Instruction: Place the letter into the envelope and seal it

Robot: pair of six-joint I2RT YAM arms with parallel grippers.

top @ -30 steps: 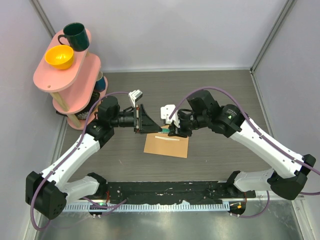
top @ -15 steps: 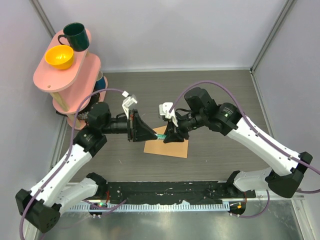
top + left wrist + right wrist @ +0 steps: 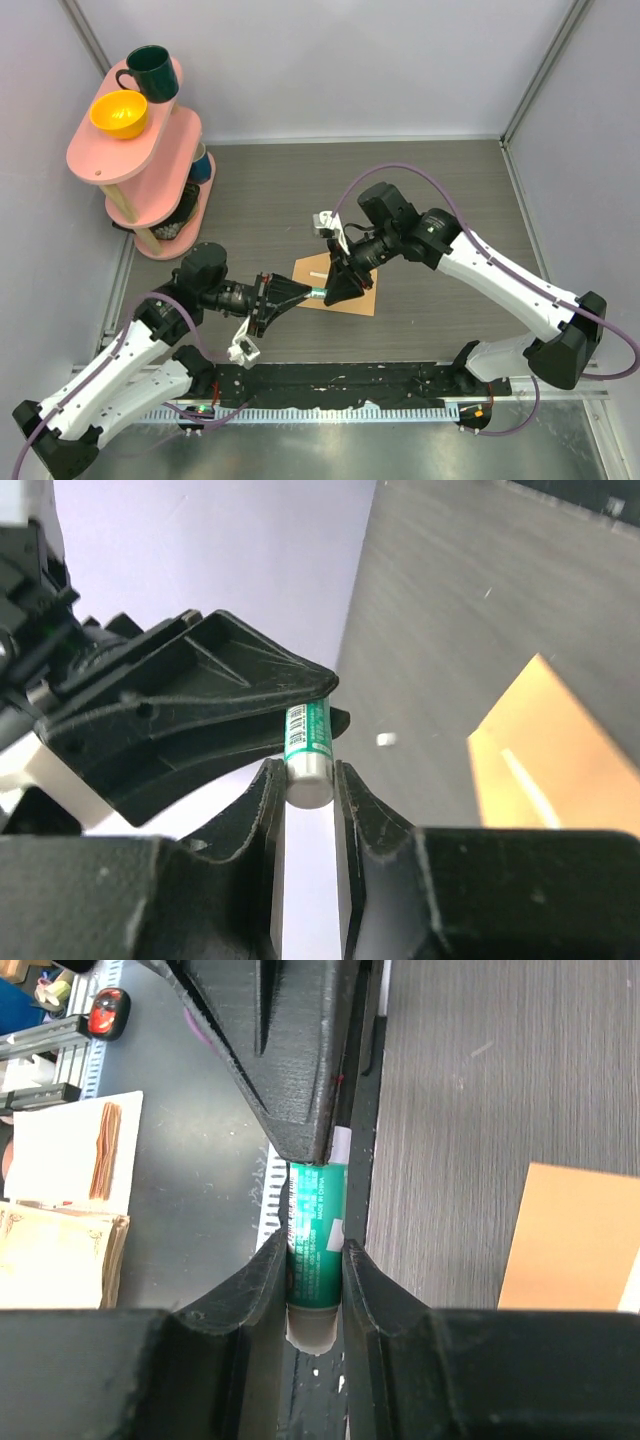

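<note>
In the middle of the table, just below centre of the overhead view, the two arms meet nose to nose over the envelope. The left gripper reaches in from the lower left and the right gripper comes down from the upper right. Between them they share a small green tube with a white printed label, most likely a glue stick.

In the left wrist view, the left fingers sit narrow, pinching the tube's pale end. The right gripper's black tips close over its far end. From the right wrist camera, the right fingers are likewise drawn in tight on the green body, and the left gripper's tips clamp the top.

The envelope lies flat on the dark tabletop, right under the tips of both grippers. Its right and lower parts show from above. A thin pale strip crosses its upper face; whether that is paper poking out or part of the flap, I can't tell from here.

At the upper left stands a pink shelf carrying a dark green mug and a yellow bowl.
</note>
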